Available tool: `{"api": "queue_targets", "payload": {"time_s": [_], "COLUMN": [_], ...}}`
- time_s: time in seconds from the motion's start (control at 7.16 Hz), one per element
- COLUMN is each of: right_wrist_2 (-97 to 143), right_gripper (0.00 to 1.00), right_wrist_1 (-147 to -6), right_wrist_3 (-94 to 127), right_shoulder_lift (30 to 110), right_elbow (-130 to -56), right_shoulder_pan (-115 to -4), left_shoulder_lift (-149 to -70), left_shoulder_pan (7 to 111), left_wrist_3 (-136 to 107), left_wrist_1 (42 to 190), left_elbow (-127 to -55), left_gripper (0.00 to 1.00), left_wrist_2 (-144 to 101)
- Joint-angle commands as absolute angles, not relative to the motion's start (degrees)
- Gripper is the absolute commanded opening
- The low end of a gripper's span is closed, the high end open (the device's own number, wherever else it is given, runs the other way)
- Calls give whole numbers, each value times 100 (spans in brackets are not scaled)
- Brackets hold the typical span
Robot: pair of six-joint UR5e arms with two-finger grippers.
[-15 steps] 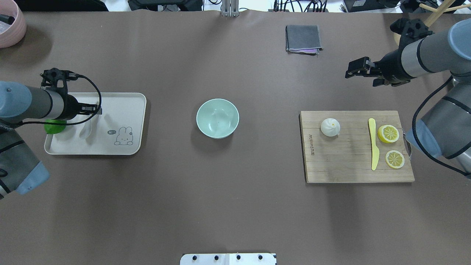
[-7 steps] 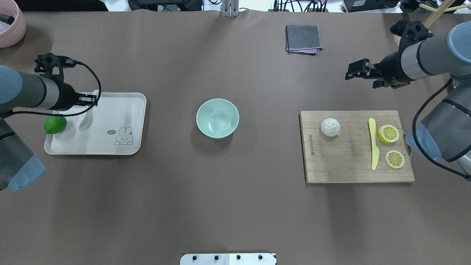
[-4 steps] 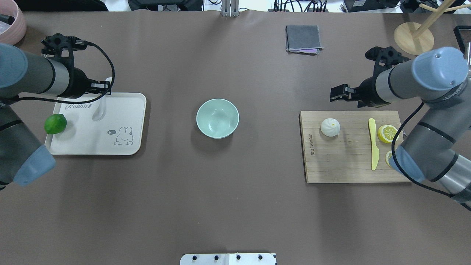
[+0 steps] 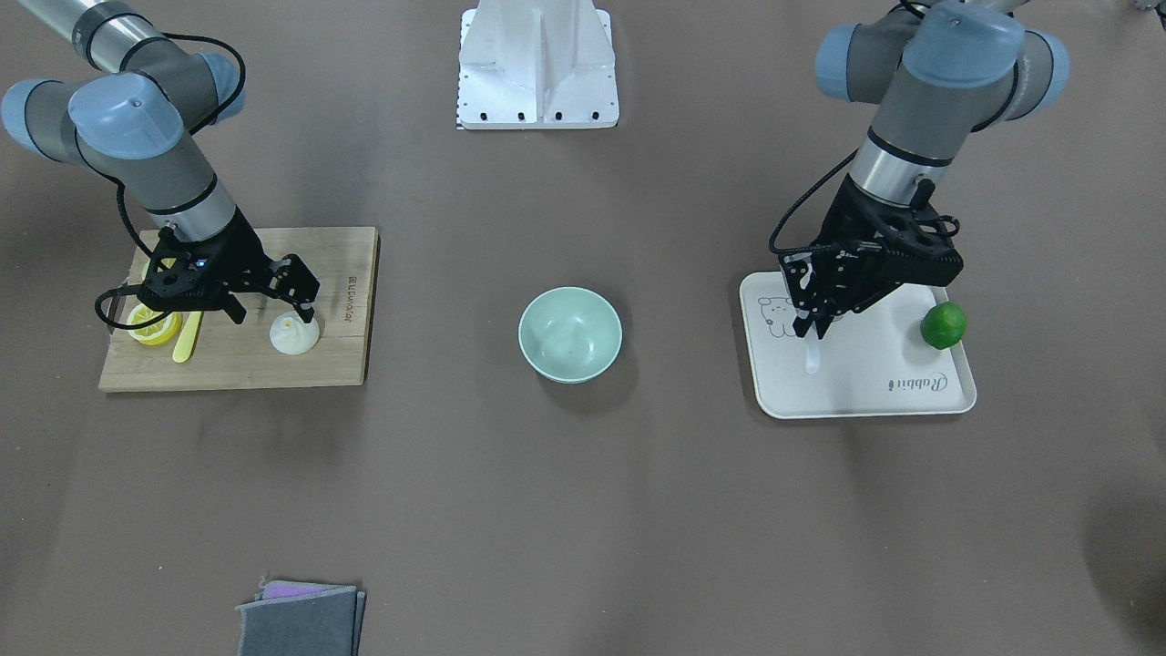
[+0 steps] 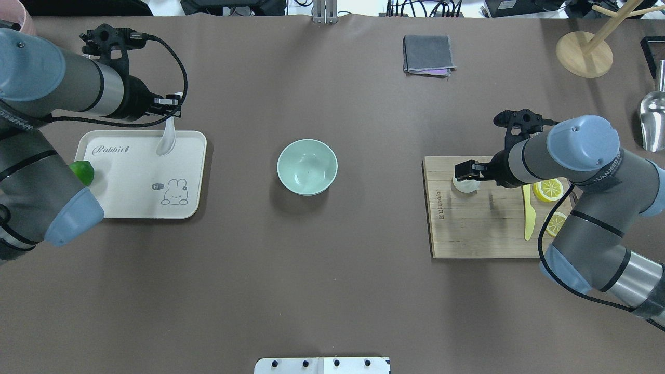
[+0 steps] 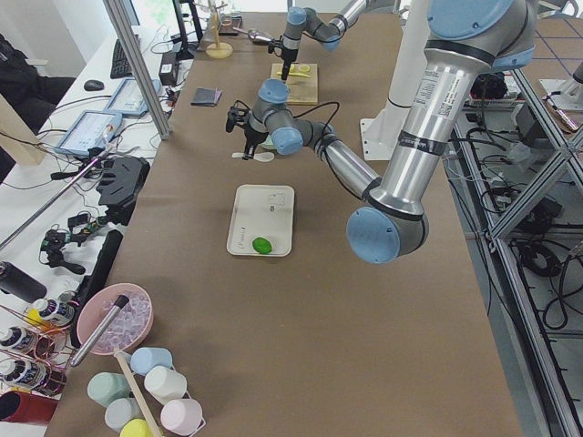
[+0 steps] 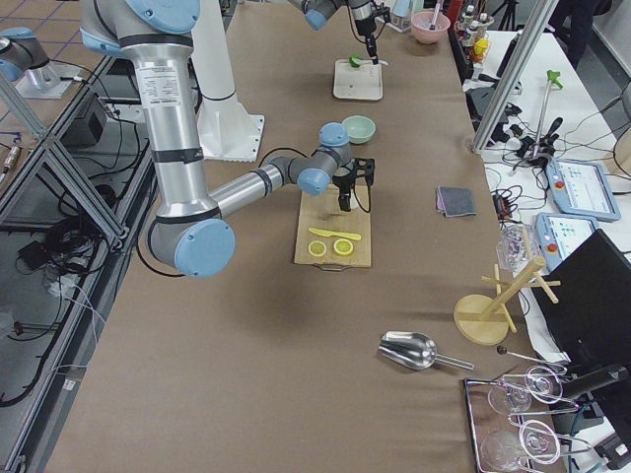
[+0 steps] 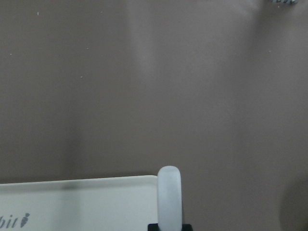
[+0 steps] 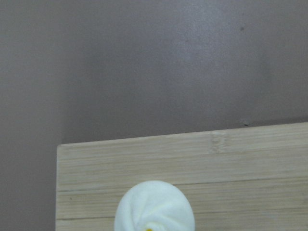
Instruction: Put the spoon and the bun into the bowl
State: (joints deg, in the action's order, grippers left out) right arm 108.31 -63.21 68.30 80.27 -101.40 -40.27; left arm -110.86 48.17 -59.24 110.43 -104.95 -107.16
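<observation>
The spoon (image 5: 166,140) is clear of the tray, held roughly level in the left gripper (image 5: 170,99). Its jaws are pinched tight partway along the handle. The spoon is over the far right corner of the white tray (image 5: 130,200). A green lime (image 5: 82,171) sits at the tray's left edge, half hidden under the arm.

Over on the right, the bun (image 4: 294,337) sits on the left end of the wooden cutting board (image 5: 483,231). The right gripper (image 4: 273,316) is low over it, jaws spread wide and holding nothing. Whether a fingertip touches the bun, I cannot tell. Further right on the board lie the yellow knife (image 5: 528,223) and two lemon slices (image 5: 552,191), partly covered by the right arm.

Dead centre between tray and board is the bowl (image 5: 306,167), mint-green and empty, well apart from both.

All of it rests on a long table (image 5: 332,280) under a plain matte brown cover. A folded grey cloth (image 5: 428,54) lies on the far side, right of centre. A wooden stand (image 5: 583,49) with a round base sits in the far right corner, and a metal scoop (image 5: 652,122) lies at the right edge. At the table's left end are a pink bowl (image 6: 89,320) and some pastel cups (image 6: 146,387). Benches with cables and screens run beyond the far edge.
</observation>
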Motion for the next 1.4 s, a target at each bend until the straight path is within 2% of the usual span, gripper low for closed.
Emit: {"api": "queue_targets", "payload": {"time_s": [0.0, 0.28, 0.84, 1.12, 1.26], "right_wrist_2": [10784, 10731, 11161, 11434, 11426], "right_gripper": [17, 0, 0, 0, 0], "right_wrist_1": [-6433, -6469, -6486, -7306, -7513], "right_wrist_3": [6829, 6829, 6812, 6812, 6820], "right_shoulder_lift": [7972, 7858, 7683, 6904, 6682], "right_elbow": [-10108, -10028, -10257, -10257, -10248], "right_shoulder_pan": [-3895, -3823, -4498, -4781, -4790], "left_shoulder_lift": [-11223, -11232, -12144, -12819, -13232], "left_shoulder_pan": [4808, 4808, 4450, 3704, 3465], "left_wrist_3": [-5924, -5933, -6746, -7641, -7838], "left_wrist_1": [11039, 11039, 11039, 11030, 11074], "left_elbow": [-10327, -10310, -9687, -9459, -8996], "left_gripper": [0, 0, 0, 0, 0], "left_wrist_2": [-10714, -10705, -10566, -9882, -9592]}}
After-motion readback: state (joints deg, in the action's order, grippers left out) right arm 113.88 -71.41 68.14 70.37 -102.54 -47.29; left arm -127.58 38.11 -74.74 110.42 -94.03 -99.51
